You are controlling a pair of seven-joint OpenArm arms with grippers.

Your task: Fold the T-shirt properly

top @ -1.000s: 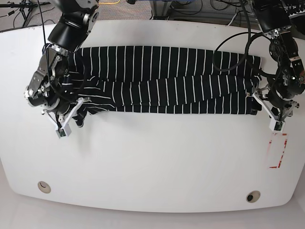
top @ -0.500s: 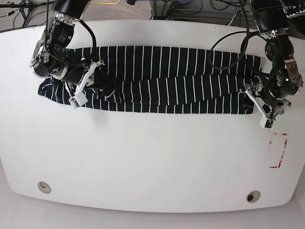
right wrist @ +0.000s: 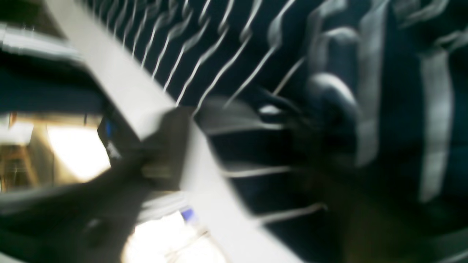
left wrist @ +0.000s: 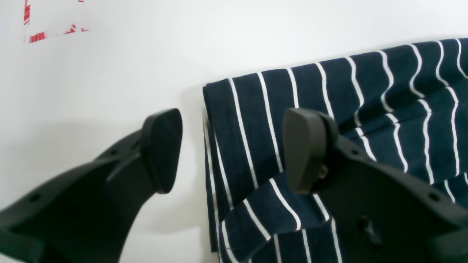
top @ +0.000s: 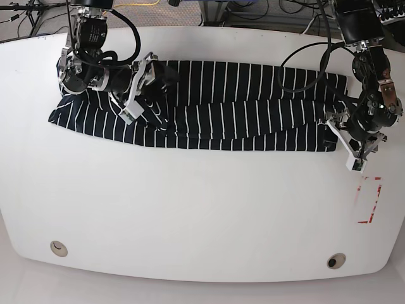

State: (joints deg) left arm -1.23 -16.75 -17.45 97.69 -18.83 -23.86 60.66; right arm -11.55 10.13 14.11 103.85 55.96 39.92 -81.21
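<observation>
The T-shirt point(top: 240, 107), black with thin white stripes, lies as a long folded band across the far half of the white table point(top: 202, 209). My right gripper point(top: 140, 87) hovers over its left part, where the fabric is bunched, and its white fingers stand apart. The right wrist view is blurred and shows striped cloth point(right wrist: 256, 54), part of the gripper and a bright background. My left gripper point(top: 345, 144) is at the shirt's right end. In the left wrist view the left gripper point(left wrist: 234, 149) is open, one finger over bare table and the other over the T-shirt's point(left wrist: 329, 95) folded corner, holding nothing.
A red rectangular marking point(top: 369, 201) sits on the table just in front of the left gripper, and shows again as the red marking point(left wrist: 55, 31). Two round holes point(top: 58, 247) point(top: 336, 260) lie near the front edge. Cables run behind the table's far edge.
The right gripper has carried the shirt's left end up and to the right onto the body, and its fingers have spread. The left gripper has shifted slightly toward the shirt's right edge.
</observation>
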